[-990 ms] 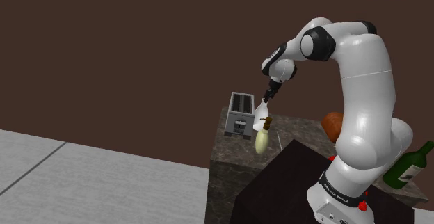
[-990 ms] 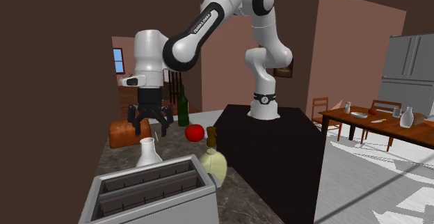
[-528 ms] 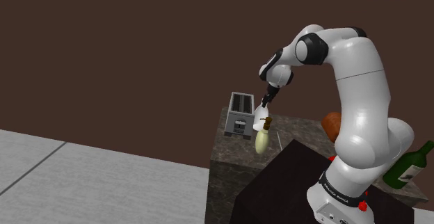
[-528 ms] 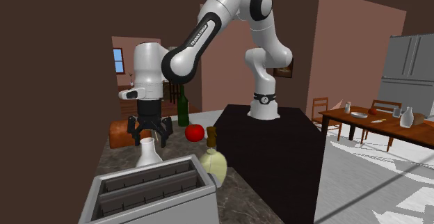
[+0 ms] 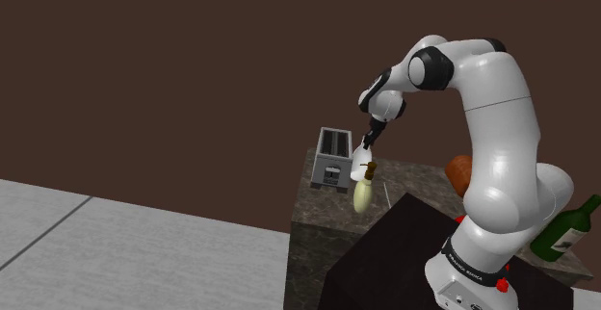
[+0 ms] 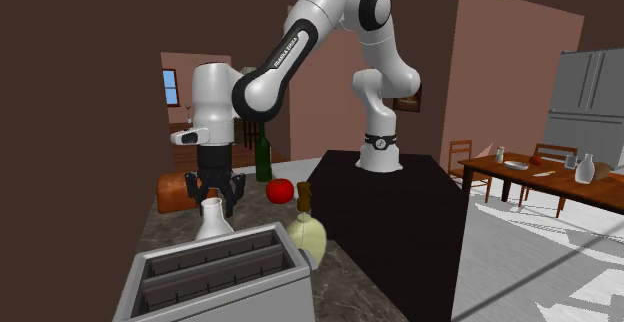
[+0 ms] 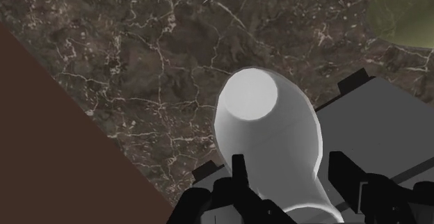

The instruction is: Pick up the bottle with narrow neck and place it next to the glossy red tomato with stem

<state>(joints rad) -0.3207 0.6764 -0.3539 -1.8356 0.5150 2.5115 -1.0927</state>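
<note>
Grasp step: gripper (image 6: 216,202), fingers spread apart, straddling white bottle (image 6: 213,225) neck at centre-left; next, clamp, lift, carry beside red tomato (image 6: 279,190).

White arm (image 6: 300,40) arched over, end effector (image 6: 216,200) pointing down, fingers (image 7: 240,181) apart

You have the white arm (image 5: 491,154) rising from its black stand (image 5: 385,270) at the shoulder view's lower right and bending over to the left. Its tool (image 5: 369,137) points down at the top of a white narrow-necked bottle (image 5: 363,154) on the dark marbled tabletop (image 5: 414,178). Just nearer stands a yellowish flask (image 5: 362,196) with a brown stopper. A grey toaster (image 5: 332,159) sits just left of the bottle. A brown loaf (image 5: 458,170) shows beside the arm, and a green bottle (image 5: 566,229) at the right edge. Note the brown wall (image 5: 193,67) behind and the grey floor (image 5: 116,250) at lower left.
</note>
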